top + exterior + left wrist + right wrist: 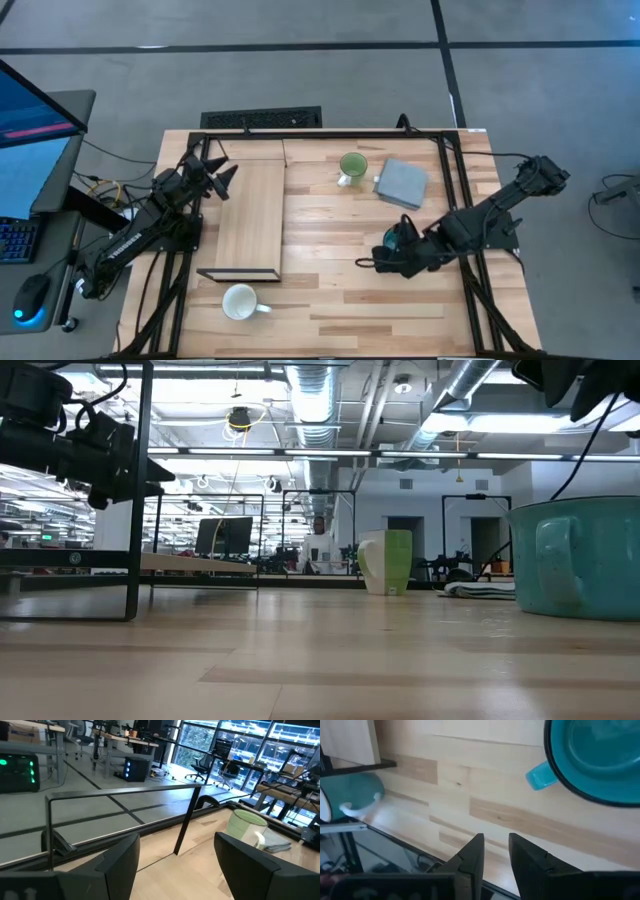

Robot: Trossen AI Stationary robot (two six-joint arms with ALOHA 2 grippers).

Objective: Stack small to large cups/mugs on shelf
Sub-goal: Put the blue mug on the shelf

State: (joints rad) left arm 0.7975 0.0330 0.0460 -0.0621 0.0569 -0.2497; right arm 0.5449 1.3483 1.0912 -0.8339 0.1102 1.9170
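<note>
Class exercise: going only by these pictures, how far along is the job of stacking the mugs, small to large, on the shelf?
Done: nothing; the shelf carries no mug.

In hand: the right gripper is beside the teal mug, fingers narrowly apart, gripping nothing.

Left: the teal mug, green mug and white mug all stand separately on the table and need moving and stacking. The left gripper waits open over the shelf's far end.

**Bright, even ceiling light; wrist views soft**

Strip lights glare overhead beyond the teal mug (585, 558), which looms slightly soft. Near it the tabletop (330, 220) carries only faint shadows. Dark fingers (472, 857) blur up close.
</note>
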